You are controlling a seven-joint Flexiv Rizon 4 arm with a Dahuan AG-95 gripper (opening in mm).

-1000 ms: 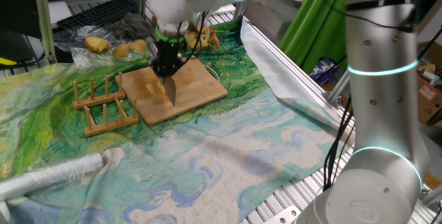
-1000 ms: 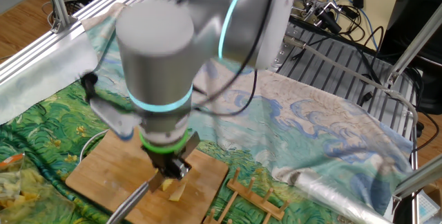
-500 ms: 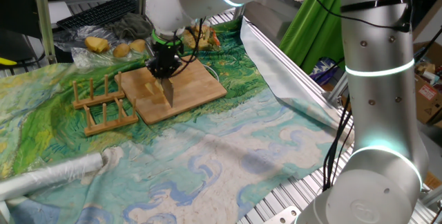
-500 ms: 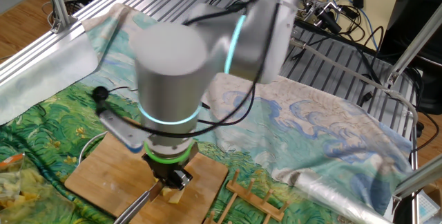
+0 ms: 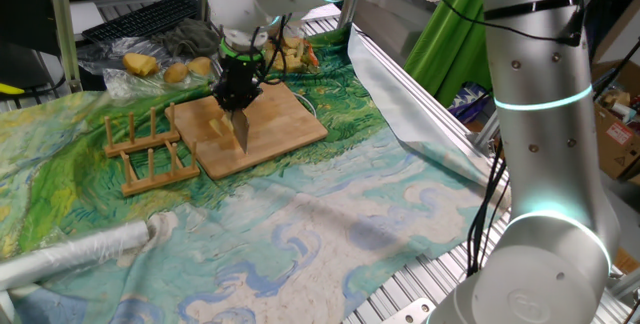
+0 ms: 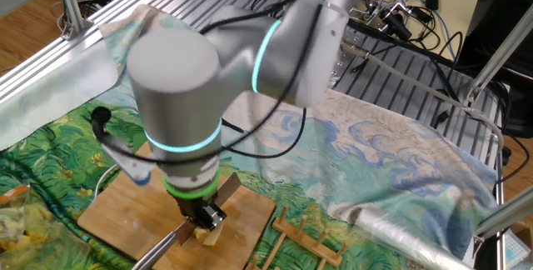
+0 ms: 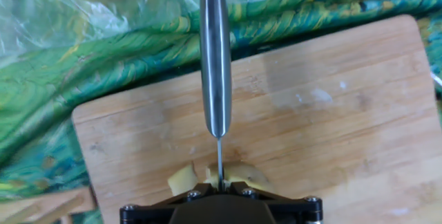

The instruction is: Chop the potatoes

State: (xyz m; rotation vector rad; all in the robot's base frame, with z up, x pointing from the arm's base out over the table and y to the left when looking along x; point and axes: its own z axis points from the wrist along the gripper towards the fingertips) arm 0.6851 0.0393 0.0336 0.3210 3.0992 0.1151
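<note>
The potatoes (image 5: 216,127) are pale-yellow chunks on the wooden board (image 5: 285,124). My gripper (image 5: 238,92) stands right over them, shut on a steel knife (image 5: 241,134) whose blade points down onto the board. In the hand view the knife (image 7: 215,58) runs straight away from my gripper (image 7: 219,186), with potato pieces (image 7: 181,179) on both sides of the blade, partly hidden by the hand. In the other fixed view my gripper (image 6: 202,218) holds the knife (image 6: 165,245) over a potato chunk (image 6: 208,235) well in from the board's edges.
A wooden rack (image 5: 150,149) stands just left of the board. Whole unpeeled potatoes (image 5: 140,64) lie in clear plastic behind it. A plastic-wrapped roll (image 5: 75,254) lies at the front left. A keyboard (image 5: 140,19) and metal frame rails (image 5: 440,154) border the cloth.
The hand with the knife has shifted slightly toward the back of the board, and the arm's upper links have swung. The grip on the knife is unchanged.
</note>
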